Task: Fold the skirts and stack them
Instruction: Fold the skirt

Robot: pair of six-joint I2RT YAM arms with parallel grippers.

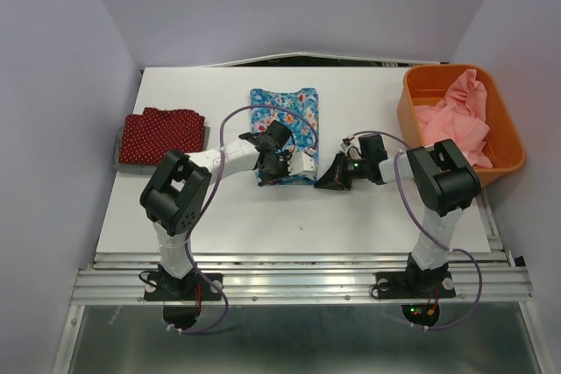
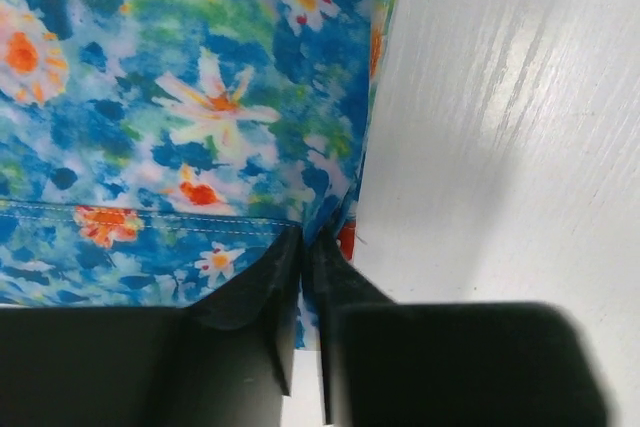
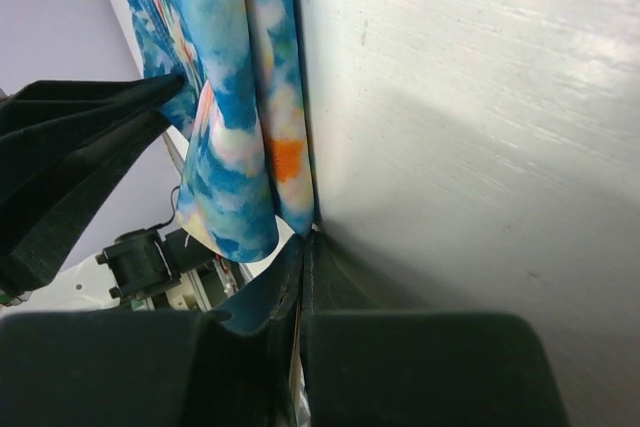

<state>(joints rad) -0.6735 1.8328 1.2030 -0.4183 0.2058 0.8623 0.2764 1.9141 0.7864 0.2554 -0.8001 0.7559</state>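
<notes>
The blue flower-print skirt (image 1: 282, 120) lies flat in the middle of the white table. My left gripper (image 1: 285, 168) is at its near edge, slightly open at the hem (image 2: 305, 242), with blue cloth between the fingers. My right gripper (image 1: 320, 181) is at the skirt's near right corner, shut, and the cloth (image 3: 240, 127) runs into its fingertips (image 3: 308, 239). The dark red dotted skirt (image 1: 162, 135) lies folded at the left, on top of a grey skirt (image 1: 117, 153) of which only an edge shows.
An orange bin (image 1: 412, 111) holding pink cloth (image 1: 456, 120) stands at the table's right side. The table's near edge (image 1: 289, 250) meets a metal rail by the arm bases. Walls close in on the left, back and right.
</notes>
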